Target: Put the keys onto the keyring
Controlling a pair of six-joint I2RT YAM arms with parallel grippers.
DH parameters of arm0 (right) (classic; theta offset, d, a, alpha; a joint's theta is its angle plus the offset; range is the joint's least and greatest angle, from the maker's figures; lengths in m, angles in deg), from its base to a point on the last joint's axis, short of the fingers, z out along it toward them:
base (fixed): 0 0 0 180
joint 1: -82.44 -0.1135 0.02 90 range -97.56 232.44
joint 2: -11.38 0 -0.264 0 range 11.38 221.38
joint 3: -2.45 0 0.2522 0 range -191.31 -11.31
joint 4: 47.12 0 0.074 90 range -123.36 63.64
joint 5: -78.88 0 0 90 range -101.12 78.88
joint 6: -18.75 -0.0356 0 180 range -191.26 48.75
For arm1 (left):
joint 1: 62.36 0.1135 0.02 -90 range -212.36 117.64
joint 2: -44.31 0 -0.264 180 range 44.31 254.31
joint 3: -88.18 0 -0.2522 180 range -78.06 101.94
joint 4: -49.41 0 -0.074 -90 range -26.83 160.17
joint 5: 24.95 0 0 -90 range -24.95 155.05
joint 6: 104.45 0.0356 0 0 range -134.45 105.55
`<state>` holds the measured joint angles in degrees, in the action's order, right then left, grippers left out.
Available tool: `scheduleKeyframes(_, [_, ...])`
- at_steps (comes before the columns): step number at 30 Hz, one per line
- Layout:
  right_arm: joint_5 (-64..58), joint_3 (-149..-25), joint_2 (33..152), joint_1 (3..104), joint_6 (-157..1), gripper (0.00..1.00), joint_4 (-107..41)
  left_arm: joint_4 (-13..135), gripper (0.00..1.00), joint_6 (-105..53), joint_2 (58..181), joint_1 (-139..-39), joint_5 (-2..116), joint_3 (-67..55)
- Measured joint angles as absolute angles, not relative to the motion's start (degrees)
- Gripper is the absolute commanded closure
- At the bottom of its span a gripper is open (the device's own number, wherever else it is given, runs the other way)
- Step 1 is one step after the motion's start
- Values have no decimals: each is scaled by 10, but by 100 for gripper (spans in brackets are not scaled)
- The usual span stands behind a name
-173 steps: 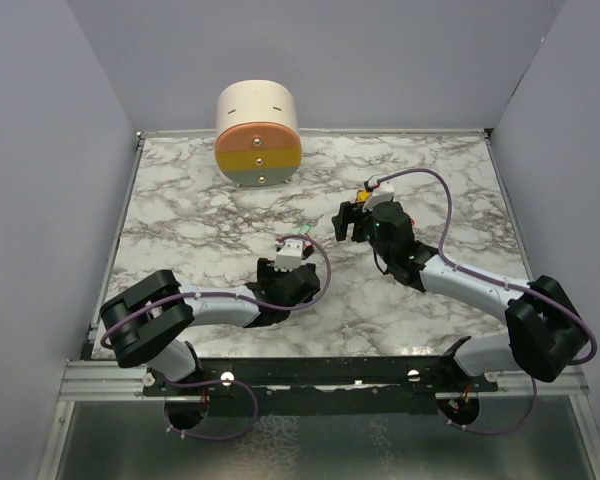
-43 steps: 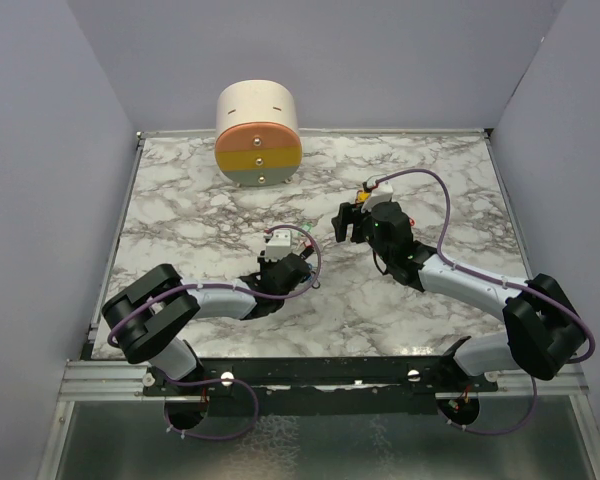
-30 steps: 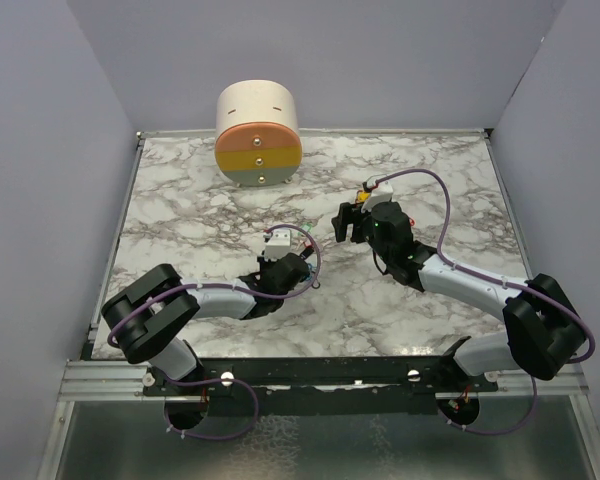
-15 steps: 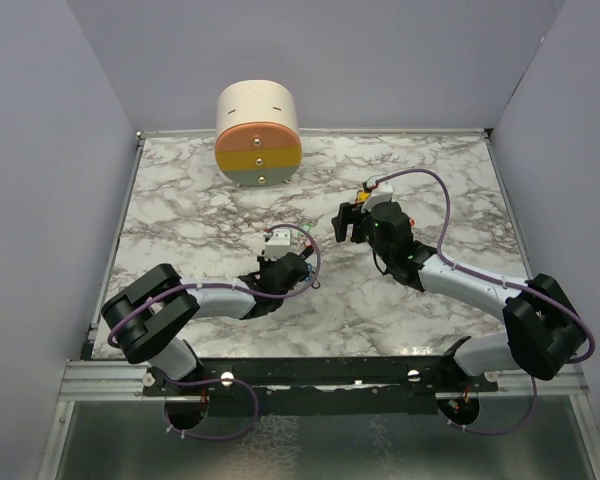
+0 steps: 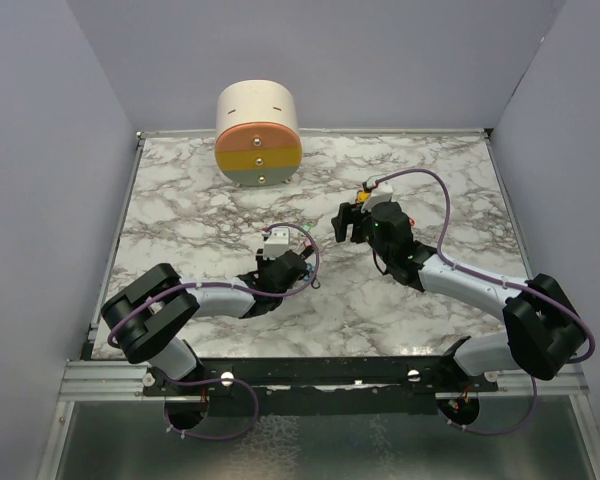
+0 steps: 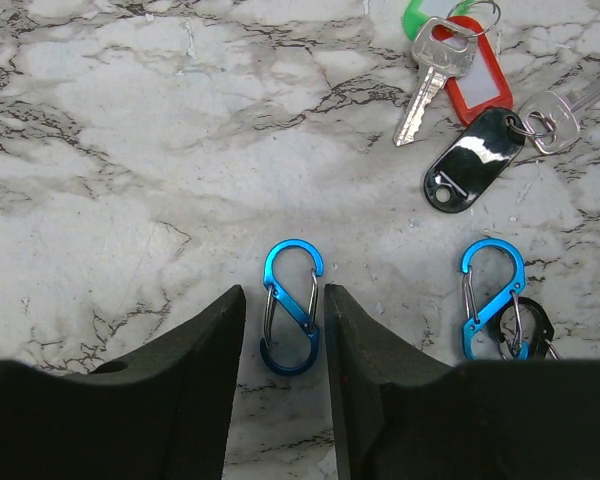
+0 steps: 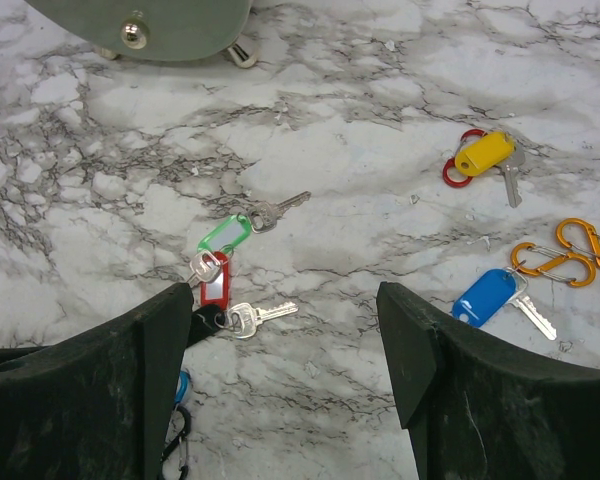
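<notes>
Several keys (image 6: 430, 85) beyond left gripper (image 6: 283, 300), rightward

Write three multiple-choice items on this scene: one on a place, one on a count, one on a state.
1. Where does the blue S-shaped metal clip in the middle of the left wrist view lie?
A) between the left gripper's fingers
B) on the round drawer box
C) under a yellow-tagged key

2. How many blue clips does the left wrist view show?
A) one
B) two
C) four

3. How does the right gripper stand?
A) shut on a key
B) shut on nothing
C) open, empty

Answers:
1 A: it lies on the marble tabletop with a finger on each side.
2 B: a second blue clip lies off to one side.
3 C: its fingers stand wide apart, nothing between.
</notes>
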<state>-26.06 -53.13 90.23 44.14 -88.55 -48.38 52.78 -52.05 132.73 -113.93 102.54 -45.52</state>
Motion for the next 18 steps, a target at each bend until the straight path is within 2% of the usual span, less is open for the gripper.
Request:
scheduleKeyframes(3, [-260,-531,902,441,-886,25,-484,528,68,-521,1327,-1138,1025,-455])
scheduleKeyframes(7, [-260,-531,902,441,-886,25,-484,527,89,-520,1327,-1138,1023,-455])
scheduleKeyframes(9, [-260,-531,902,441,-886,25,-484,526,96,-520,1328,-1138,1021,-455])
scheduleKeyframes(12, [-260,-531,902,441,-886,25,-484,524,100,-519,1327,-1137,1018,-455])
scheduleKeyframes(18, [-258,-531,902,441,-885,25,-484,522,100,-517,1328,-1137,1015,-455])
